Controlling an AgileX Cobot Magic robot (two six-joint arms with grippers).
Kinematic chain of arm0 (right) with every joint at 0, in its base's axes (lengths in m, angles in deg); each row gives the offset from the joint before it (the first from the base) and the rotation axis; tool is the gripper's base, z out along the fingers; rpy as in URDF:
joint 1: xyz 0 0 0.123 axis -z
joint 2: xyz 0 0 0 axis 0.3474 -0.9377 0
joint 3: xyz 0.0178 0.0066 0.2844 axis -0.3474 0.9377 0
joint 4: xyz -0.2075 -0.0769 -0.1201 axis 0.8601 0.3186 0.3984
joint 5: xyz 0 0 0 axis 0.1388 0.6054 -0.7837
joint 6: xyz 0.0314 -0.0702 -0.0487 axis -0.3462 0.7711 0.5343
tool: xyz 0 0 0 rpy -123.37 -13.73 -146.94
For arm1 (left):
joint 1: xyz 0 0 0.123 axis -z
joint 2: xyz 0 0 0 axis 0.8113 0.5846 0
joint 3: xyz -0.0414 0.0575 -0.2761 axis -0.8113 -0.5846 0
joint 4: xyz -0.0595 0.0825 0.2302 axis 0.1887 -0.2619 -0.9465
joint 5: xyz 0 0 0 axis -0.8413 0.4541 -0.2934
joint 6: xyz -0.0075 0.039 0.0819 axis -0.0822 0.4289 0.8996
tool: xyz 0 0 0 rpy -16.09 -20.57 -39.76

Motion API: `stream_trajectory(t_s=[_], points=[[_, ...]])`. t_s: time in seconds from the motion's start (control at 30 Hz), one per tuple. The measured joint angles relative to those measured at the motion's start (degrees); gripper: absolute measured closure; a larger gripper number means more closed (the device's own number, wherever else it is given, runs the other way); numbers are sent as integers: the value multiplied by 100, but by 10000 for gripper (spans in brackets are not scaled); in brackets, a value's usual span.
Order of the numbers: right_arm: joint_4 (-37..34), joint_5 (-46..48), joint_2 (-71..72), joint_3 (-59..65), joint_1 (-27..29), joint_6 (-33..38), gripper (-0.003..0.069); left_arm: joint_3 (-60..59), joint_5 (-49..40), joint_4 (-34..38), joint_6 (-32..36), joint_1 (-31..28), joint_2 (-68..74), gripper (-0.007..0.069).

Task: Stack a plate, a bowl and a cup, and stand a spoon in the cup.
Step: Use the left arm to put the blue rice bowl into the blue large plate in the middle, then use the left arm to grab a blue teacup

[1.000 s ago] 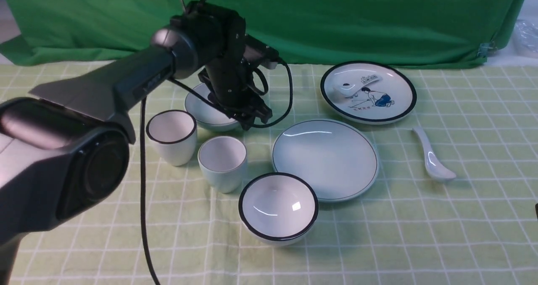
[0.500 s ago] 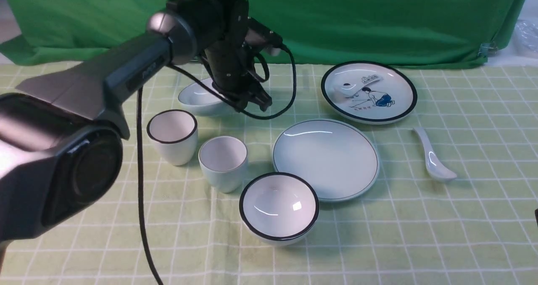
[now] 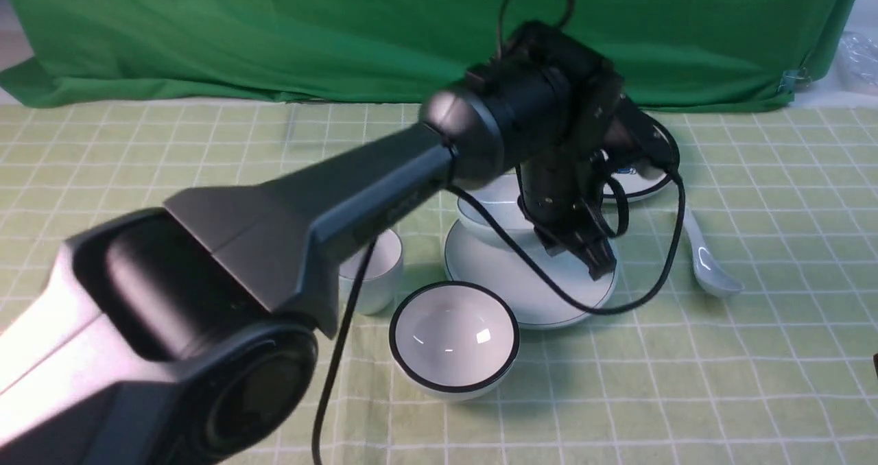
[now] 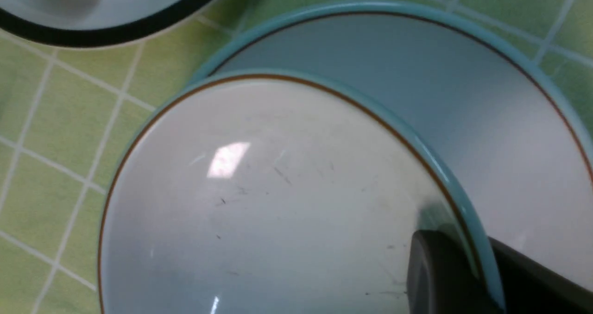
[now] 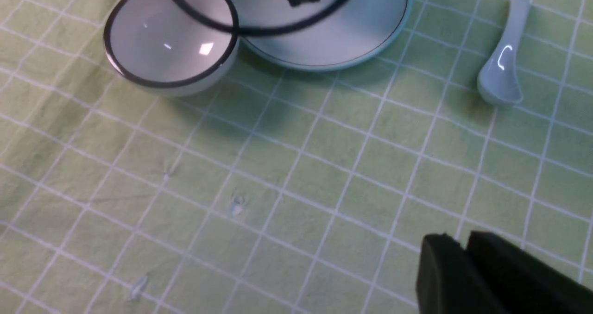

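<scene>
My left gripper (image 3: 591,260) is shut on the rim of the pale bluish-white bowl (image 3: 488,212) and holds it over the far left part of the plate (image 3: 480,263). I cannot tell if the bowl touches the plate. In the left wrist view one finger (image 4: 431,277) is inside the bowl (image 4: 278,203) and the other is outside, with the plate (image 4: 463,96) beneath. The cup (image 3: 376,276) stands left of the plate, half hidden by my arm. The spoon (image 3: 706,266) lies right of the plate and also shows in the right wrist view (image 5: 502,68). My right gripper (image 5: 463,251) is shut and empty above the cloth.
A black-rimmed white bowl (image 3: 453,338) stands against the plate's near left edge. The cartoon plate (image 3: 648,180) is behind, mostly hidden by my left wrist. The left arm's cable (image 3: 645,293) hangs over the plate's right side. The green backdrop (image 3: 274,33) bounds the far edge.
My left arm has carried the bowl from behind the cups to the right, to above the plate. The black-rimmed cup is now hidden behind the arm. The right arm has not moved.
</scene>
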Motion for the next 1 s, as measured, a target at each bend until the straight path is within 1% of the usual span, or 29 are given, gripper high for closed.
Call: stream_trajectory(t_s=[0.33, 0.43, 0.6, 0.63, 0.7, 0.73, 0.77, 0.8, 0.83, 0.9, 0.97, 1.0], points=[[-43, 40, 0, 0, 0, 0, 551, 3, 109, -15, -44, 80, 188, 575], [-56, 40, 0, 0, 0, 0, 551, 29, 43, 8, -44, 80, 196, 555], [-70, 40, 0, 0, 0, 0, 547, 29, -284, 119, -44, 80, 210, 451], [-78, 40, 0, 0, 0, 0, 547, 29, -352, 198, -77, 80, 195, 382], [-83, 40, 0, 0, 0, 0, 544, 29, -379, 316, -122, 80, 116, 301], [-83, 40, 0, 0, 0, 0, 544, 29, -384, 328, -123, 80, 103, 292], [-89, 40, 0, 0, 0, 0, 541, 29, -447, 452, -167, 80, -39, 218], [-89, 40, 0, 0, 0, 0, 540, 29, -472, 467, -175, 80, -85, 211], [-95, 40, 0, 0, 0, 0, 538, 29, -530, 560, -260, 80, -291, 166], [-101, 33, 0, 0, 0, 0, 536, -111, -542, 680, -452, 80, -718, 139], [-105, 19, 0, 0, 0, 0, 535, -419, -524, 699, -489, 80, -1201, 151], [-105, 11, 0, 0, 0, 0, 535, -715, -510, 681, -489, 80, -1549, 176]])
